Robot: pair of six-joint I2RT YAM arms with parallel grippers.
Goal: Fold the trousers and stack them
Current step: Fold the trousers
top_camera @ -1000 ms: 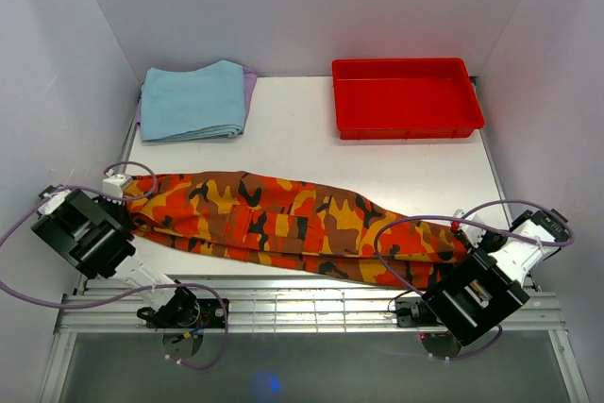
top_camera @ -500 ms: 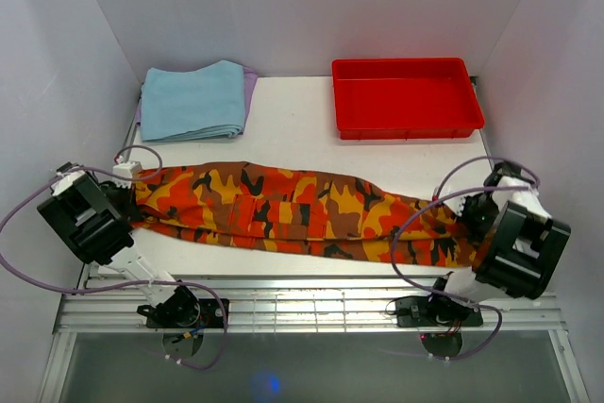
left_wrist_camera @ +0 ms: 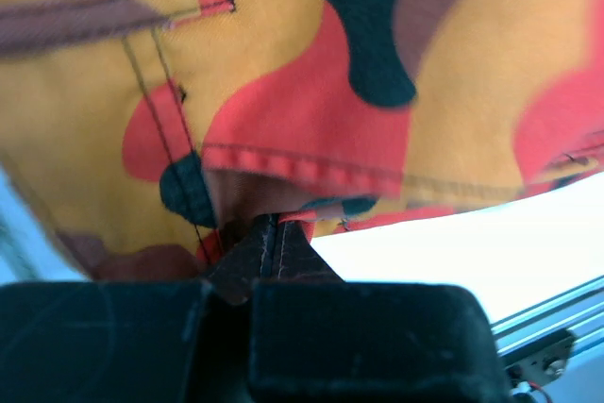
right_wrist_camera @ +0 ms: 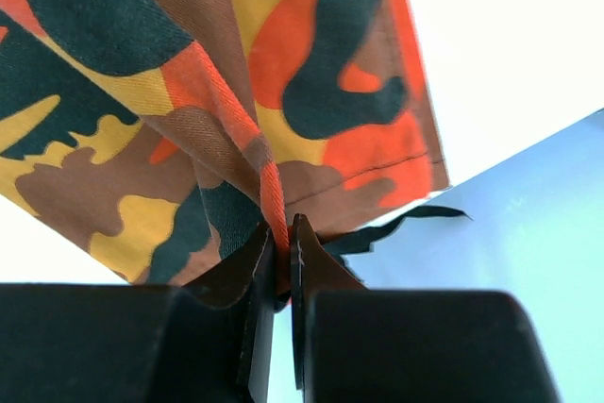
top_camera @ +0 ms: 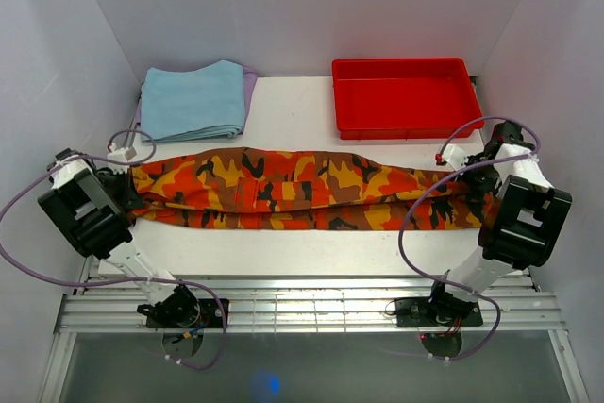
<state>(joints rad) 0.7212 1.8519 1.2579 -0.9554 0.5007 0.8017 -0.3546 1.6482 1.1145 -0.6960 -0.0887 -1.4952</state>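
**A white worktop with long trousers across it**

The worktop sits inside pale walls. The orange, red, yellow and black trousers stretch over it in one long strip, running from the left fingers to the right fingers. The left fingers are clenched tight on one end of the cloth, just under a stitched edge. The right fingers pinch a fold at the other end. Well beyond the left fingers lies a folded blue cloth. Well beyond the right fingers sits a red tray.
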